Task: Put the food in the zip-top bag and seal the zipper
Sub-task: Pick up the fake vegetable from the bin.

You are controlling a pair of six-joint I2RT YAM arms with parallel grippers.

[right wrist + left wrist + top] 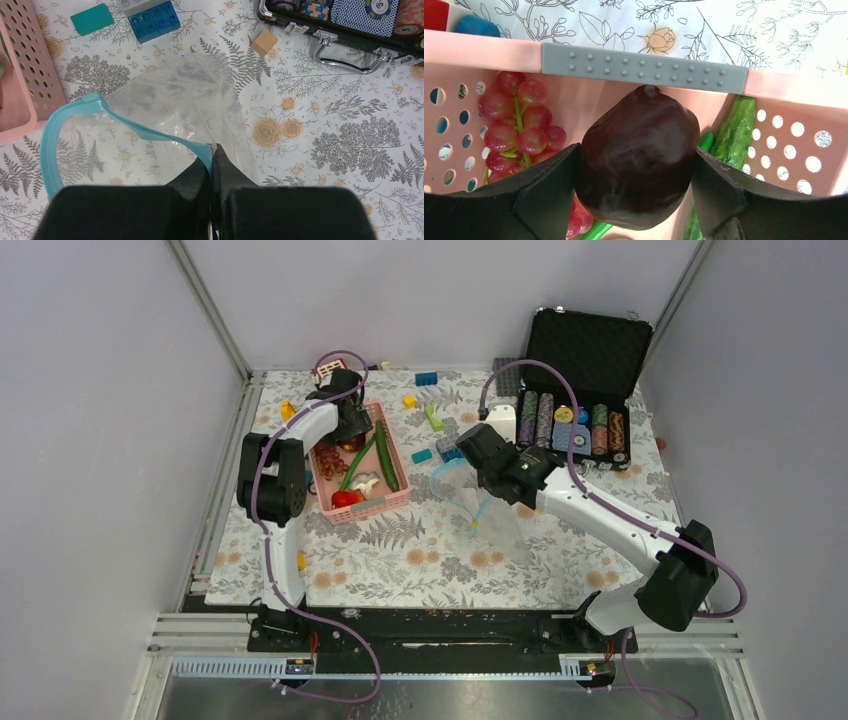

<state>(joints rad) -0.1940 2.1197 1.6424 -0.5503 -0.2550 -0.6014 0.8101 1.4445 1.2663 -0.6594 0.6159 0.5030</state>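
My left gripper [636, 187] is shut on the maroon round fruit [638, 157] inside the pink basket [484, 50], at the basket's far end in the top view [352, 425]. The red grape bunch [516, 132] lies left of the fruit and a long green pod [734, 132] right of it. A red piece [346, 498] and a white piece [366, 482] lie at the basket's near end. My right gripper [212, 152] is shut on the light-blue zipper [70, 112] of the clear zip-top bag [200, 95] [470, 495], holding its mouth open just right of the basket.
An open black case of poker chips [575, 420] stands at the back right. Loose building blocks [152, 17] and a wooden cube [264, 42] lie beyond the bag. A green block stick [433, 417] lies right of the basket.
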